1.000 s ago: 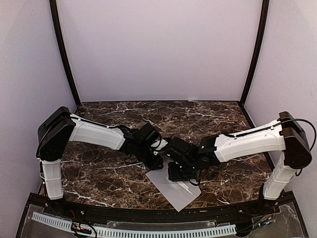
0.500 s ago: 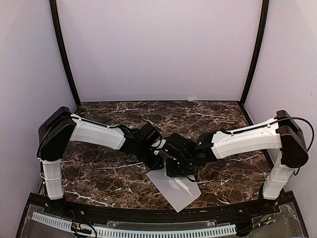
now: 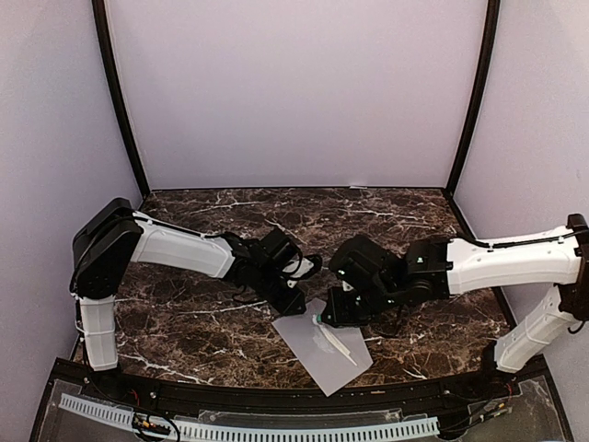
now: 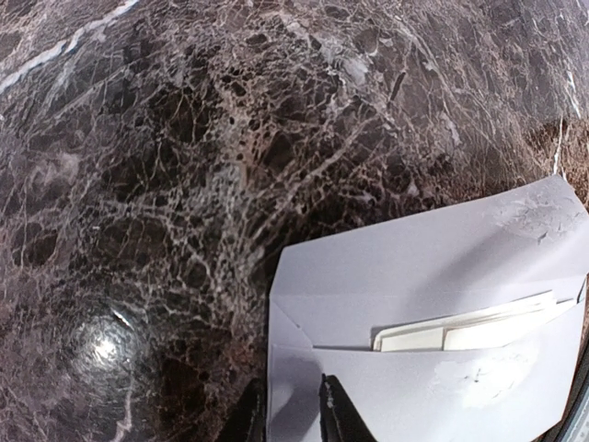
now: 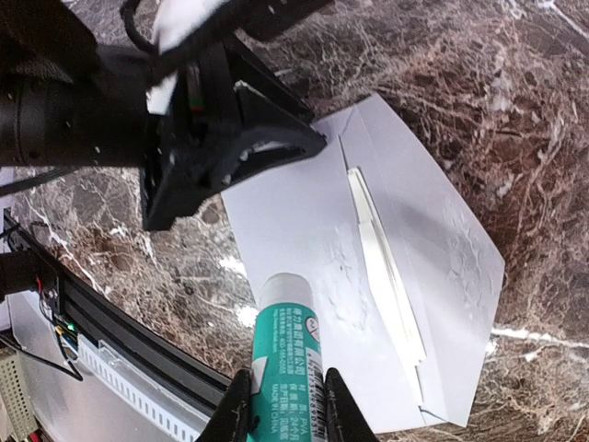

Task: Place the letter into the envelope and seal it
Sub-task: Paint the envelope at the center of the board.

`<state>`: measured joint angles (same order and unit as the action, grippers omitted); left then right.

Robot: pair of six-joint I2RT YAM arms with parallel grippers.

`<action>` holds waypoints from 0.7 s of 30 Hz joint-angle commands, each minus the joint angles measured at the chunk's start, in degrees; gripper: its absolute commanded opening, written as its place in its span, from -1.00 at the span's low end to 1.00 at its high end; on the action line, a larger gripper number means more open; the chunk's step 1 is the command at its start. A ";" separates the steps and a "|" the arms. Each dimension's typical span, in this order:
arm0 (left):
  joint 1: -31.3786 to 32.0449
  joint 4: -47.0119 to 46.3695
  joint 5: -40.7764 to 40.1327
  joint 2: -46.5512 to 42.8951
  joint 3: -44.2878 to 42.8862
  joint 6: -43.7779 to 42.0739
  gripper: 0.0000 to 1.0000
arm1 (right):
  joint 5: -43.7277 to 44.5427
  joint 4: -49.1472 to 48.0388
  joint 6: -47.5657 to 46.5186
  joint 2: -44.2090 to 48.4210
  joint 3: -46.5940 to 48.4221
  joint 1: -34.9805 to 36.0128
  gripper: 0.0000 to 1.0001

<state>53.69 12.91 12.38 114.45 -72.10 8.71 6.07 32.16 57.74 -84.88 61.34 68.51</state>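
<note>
Right end effector (image 5: 283, 387) raised, clamping glue stick (image 5: 285, 322); left end effector (image 4: 290, 405) narrowly apart.

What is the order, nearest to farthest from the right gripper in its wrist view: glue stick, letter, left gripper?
1. glue stick, held in the right gripper.
2. letter, to the right, inside the envelope.
3. left gripper, upper left.

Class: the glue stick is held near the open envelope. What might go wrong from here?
1. The letter sticks out of the pocket; glue from the glue stick in the right gripper might smear it.
2. The left gripper touches only one edge of the envelope, so it may slide or twist under the stick's push.
</note>
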 commanded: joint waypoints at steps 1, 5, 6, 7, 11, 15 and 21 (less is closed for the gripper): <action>0.76 6.17 -0.64 4.02 1.47 -0.51 -0.58 | -0.16 2.13 4.22 2.17 -4.34 2.88 -1.00; 0.72 6.23 -0.40 4.02 1.43 -0.54 -0.58 | -0.91 0.60 6.83 2.17 -6.89 4.93 -1.00; 0.76 6.24 -0.31 4.02 1.37 -0.49 -0.58 | -1.03 0.09 7.12 1.87 -7.32 5.16 -1.00; 0.74 6.25 -0.24 4.02 1.35 -0.50 -0.58 | -1.17 -0.39 7.27 1.54 -7.52 5.34 -1.00; 0.76 6.36 0.03 4.02 1.28 -0.54 -0.58 | -0.46 -0.51 7.51 -0.54 -7.05 5.40 -1.00; 0.72 6.48 0.09 4.02 1.17 -0.71 -0.58 | -0.33 0.54 7.25 -2.93 -5.93 5.36 -1.00; 0.76 6.51 0.23 4.02 1.10 -0.79 -0.58 | -0.20 0.63 7.86 -3.47 -6.47 5.36 -1.00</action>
<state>53.69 12.91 12.64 114.69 -72.40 8.60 5.10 32.91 64.58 -88.36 54.17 73.47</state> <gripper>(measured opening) 0.211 0.201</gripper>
